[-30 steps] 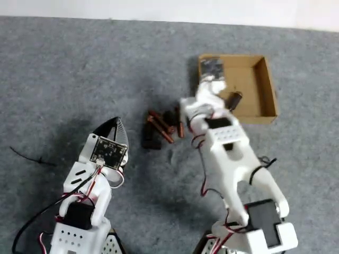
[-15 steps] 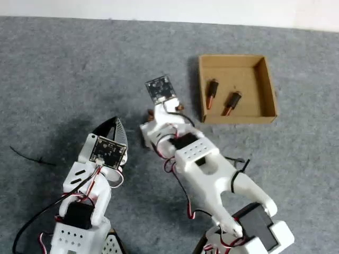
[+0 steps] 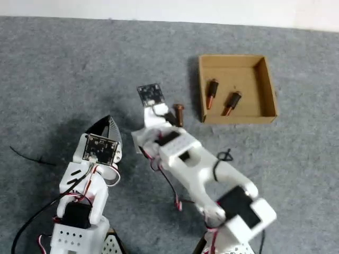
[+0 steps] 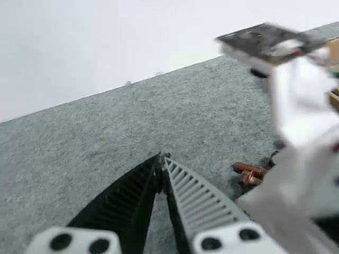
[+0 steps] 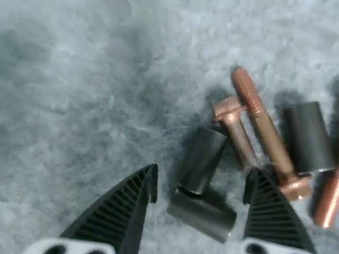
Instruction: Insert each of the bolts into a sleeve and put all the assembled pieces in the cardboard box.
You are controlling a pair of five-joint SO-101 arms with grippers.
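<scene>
Several copper bolts (image 5: pixel 265 132) and dark sleeves (image 5: pixel 201 159) lie in a loose pile on the grey carpet. My right gripper (image 5: pixel 204 185) hangs open just above the pile, with two sleeves, one across the other (image 5: pixel 204 211), between its fingers. In the high view the right arm (image 3: pixel 180 153) covers most of the pile; one bolt (image 3: pixel 179 114) shows beside it. The cardboard box (image 3: pixel 270 87) holds two assembled pieces (image 3: pixel 212 92) (image 3: pixel 231 102). My left gripper (image 3: pixel 108 120) is shut and empty, well above the carpet to the left of the pile; its wrist view shows its tips (image 4: pixel 161 159) together.
A thin black wire (image 3: pixel 32 157) lies on the carpet at the far left. A pale wall edge (image 3: pixel 169 10) borders the carpet at the back. Open carpet stretches left of and behind the pile.
My right arm has swung left from over the box to the pile, leaving a second assembled piece in the box. The left arm shifted slightly left.
</scene>
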